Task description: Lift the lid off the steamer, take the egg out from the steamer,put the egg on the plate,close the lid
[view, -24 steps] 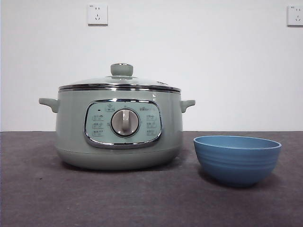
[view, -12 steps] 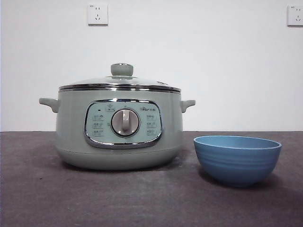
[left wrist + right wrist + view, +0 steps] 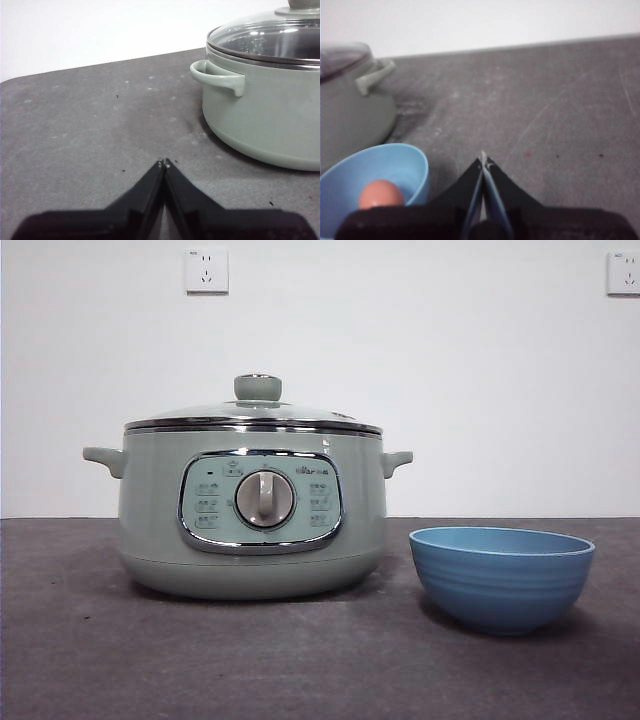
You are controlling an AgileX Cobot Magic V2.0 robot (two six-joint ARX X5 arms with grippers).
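Observation:
The sage-green steamer (image 3: pixel 252 510) stands left of centre on the table with the glass lid (image 3: pixel 255 412) seated on its rim. Right of it sits the blue plate (image 3: pixel 501 575), a deep bowl. In the right wrist view the reddish-brown egg (image 3: pixel 381 194) lies inside the plate (image 3: pixel 395 162); the front view hides it behind the bowl's wall. My left gripper (image 3: pixel 164 163) is shut with nothing in it, low over the table beside the steamer (image 3: pixel 265 120) and its side handle (image 3: pixel 217 77). Beside the plate my right gripper (image 3: pixel 483 160) is shut and holds nothing.
Dark grey table (image 3: pixel 300 660) runs under everything. A white wall with two power sockets (image 3: pixel 206 270) stands behind. Neither arm shows in the front view.

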